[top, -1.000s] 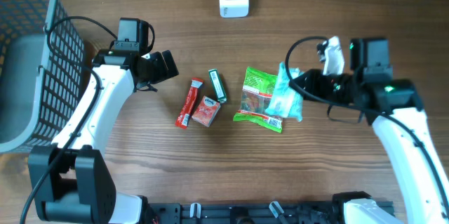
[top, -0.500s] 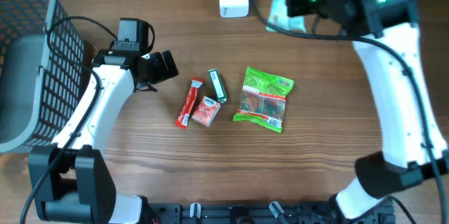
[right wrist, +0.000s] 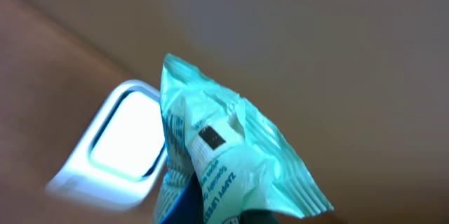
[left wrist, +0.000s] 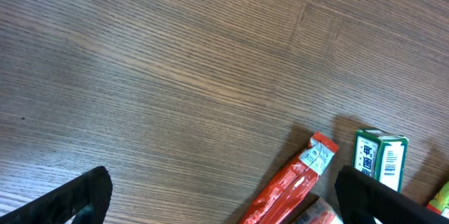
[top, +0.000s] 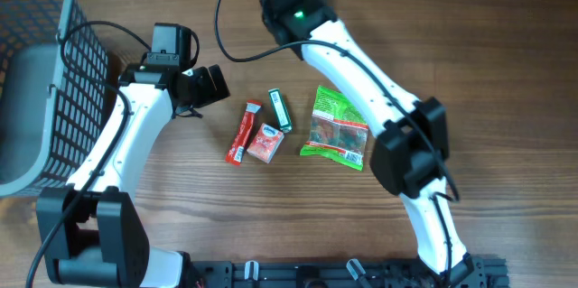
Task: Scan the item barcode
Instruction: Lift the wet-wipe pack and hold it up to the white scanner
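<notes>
Pickup looks done: the right gripper (right wrist: 207, 213), clamped on the teal packet (right wrist: 224, 161), holds it just before the white scanner (right wrist: 119, 140); the read itself seems left. The left gripper (left wrist: 228, 203) hangs, fingers wide apart, near the red sachet (left wrist: 284, 189)

Table (top: 506, 71) bears basket (top: 27, 80), red stick (top: 242, 132), orange pouch (top: 265, 144), green box (top: 280, 110), green bag (top: 337, 128).
</notes>
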You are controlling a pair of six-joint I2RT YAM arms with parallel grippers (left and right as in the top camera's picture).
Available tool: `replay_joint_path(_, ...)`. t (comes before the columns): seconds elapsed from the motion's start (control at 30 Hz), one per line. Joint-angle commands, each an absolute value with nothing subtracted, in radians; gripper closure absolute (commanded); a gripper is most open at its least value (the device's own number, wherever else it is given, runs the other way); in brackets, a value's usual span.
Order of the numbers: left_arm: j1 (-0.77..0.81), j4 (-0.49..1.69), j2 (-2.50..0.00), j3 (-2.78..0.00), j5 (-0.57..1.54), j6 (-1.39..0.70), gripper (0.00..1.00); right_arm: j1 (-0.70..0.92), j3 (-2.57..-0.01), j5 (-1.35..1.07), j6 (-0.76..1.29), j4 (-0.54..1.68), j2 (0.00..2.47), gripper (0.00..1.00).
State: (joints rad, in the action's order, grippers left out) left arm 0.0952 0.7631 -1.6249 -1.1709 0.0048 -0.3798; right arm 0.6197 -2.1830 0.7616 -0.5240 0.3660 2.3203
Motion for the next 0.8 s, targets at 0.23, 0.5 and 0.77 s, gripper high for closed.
replay_joint_path(0.23, 0.093, 0.764, -1.633, -1.174, -0.001, -0.375, 0.0, 0.615, -2.204, 0.928, -0.917, -0.265, 2.51, 0.96)
replay_joint_path(0.5, 0.093, 0.764, -1.633, -1.174, -0.001, -0.375, 0.0, 0.602, -2.202, 0.971, -0.834, -0.505, 2.661, 0.96)
replay_joint_path(0.77, 0.093, 0.764, -1.633, -1.174, -0.001, -0.375, 0.0, 0.602, -2.201, 1.036, -0.4, -0.359, 2.677, 0.96)
